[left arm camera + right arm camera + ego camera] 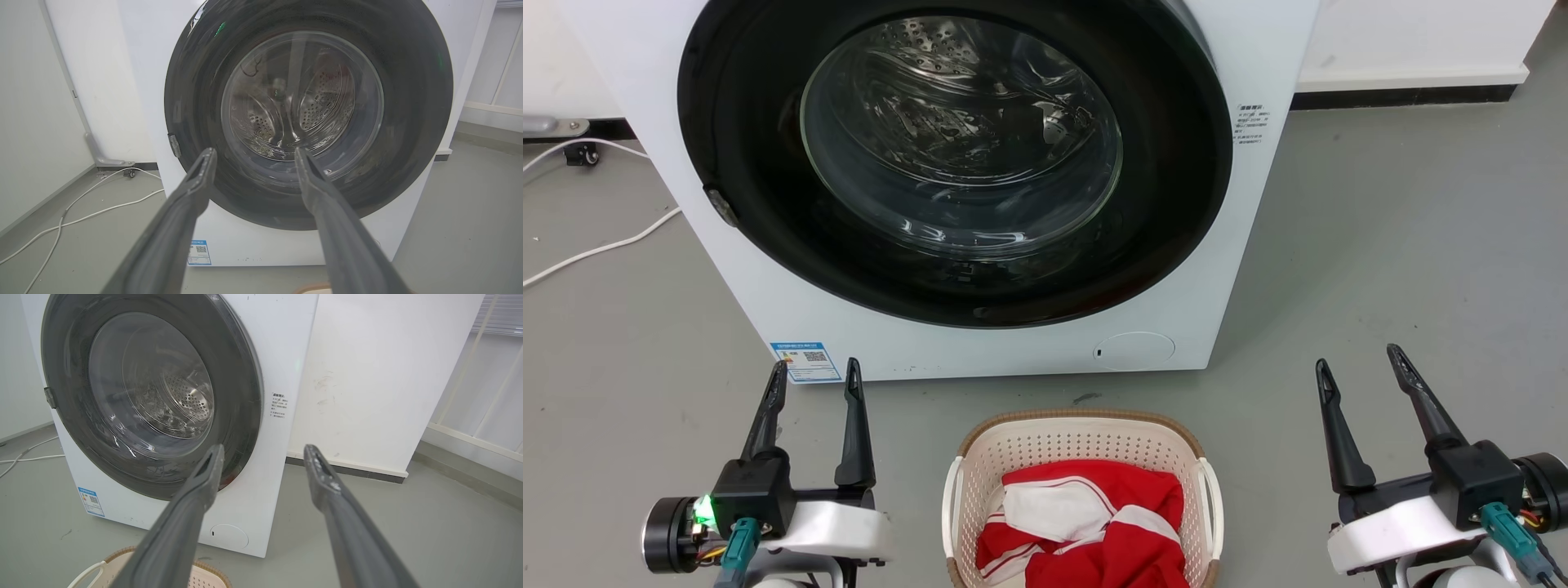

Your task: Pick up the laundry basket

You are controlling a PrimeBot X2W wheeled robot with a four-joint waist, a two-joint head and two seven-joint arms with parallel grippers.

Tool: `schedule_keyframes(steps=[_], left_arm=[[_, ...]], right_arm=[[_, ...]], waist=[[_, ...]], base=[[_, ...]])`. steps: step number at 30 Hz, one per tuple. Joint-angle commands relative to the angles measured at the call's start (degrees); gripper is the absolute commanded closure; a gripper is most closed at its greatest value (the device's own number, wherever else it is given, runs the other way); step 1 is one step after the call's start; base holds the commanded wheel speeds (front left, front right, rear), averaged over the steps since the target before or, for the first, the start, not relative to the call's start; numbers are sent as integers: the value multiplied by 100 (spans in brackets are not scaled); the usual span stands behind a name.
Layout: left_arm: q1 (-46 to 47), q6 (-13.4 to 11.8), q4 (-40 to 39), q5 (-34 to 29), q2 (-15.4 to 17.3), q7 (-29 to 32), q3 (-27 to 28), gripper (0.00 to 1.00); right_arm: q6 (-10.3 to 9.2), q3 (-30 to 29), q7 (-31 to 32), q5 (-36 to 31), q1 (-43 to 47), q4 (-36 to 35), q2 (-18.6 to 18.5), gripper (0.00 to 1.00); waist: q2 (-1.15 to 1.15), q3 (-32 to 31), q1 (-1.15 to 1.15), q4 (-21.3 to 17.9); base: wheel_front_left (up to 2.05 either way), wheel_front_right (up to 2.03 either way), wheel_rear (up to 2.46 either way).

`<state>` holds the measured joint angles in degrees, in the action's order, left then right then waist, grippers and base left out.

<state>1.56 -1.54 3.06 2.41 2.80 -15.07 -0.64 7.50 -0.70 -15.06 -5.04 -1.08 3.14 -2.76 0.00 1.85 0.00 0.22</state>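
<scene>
So the cream perforated plastic laundry basket [1078,445] with the brown woven-look rim is sitting on the grey floor [1405,261], right in front of the big white front-loading washing machine [760,286]. It's more or less below the machine's round black-framed glass door [980,163], close to the machine's front but with a strip of floor between them. There's a crumpled red and white cloth [1094,523] bunched up in the basket. The white loop handles [1213,498] on both sides of it are free, nothing has hold of them.

The left pincer [817,365] is down by the machine's lower left corner as the head camera sees it, fingertips just beside the little blue label sticker [805,362]. Its two long dark fingers are spread apart with nothing between them. In the left wrist view they point straight at the door.

The right pincer [1358,357] is out past the machine's right edge, over bare floor. It's also released, fingers apart and empty. In the right wrist view it's aimed at the machine's right front edge, with the basket rim peeking in at the bottom.

The door is closed and you can see the shiny perforated steel drum [915,49] through the glass. A thin white cable [596,245] trails across the floor off the machine's left side.
</scene>
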Motion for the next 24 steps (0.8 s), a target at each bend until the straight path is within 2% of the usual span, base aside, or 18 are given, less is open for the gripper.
schedule_keyframes(steps=[1, 24], left_arm=[[-61, -18, 10, -8, 15, -16, 9, 0], [-77, 2, 34, 33, 15, -16, 30, 0]], right_arm=[[-2, -7, -18, 19, 69, -2, -21, 0], [-2, -7, -17, 122, 60, 28, -20, 0]], waist=[[0, -2, 0, 1], [0, 12, 0, 2]], base=[[0, 0, 0], [0, 0, 0]])
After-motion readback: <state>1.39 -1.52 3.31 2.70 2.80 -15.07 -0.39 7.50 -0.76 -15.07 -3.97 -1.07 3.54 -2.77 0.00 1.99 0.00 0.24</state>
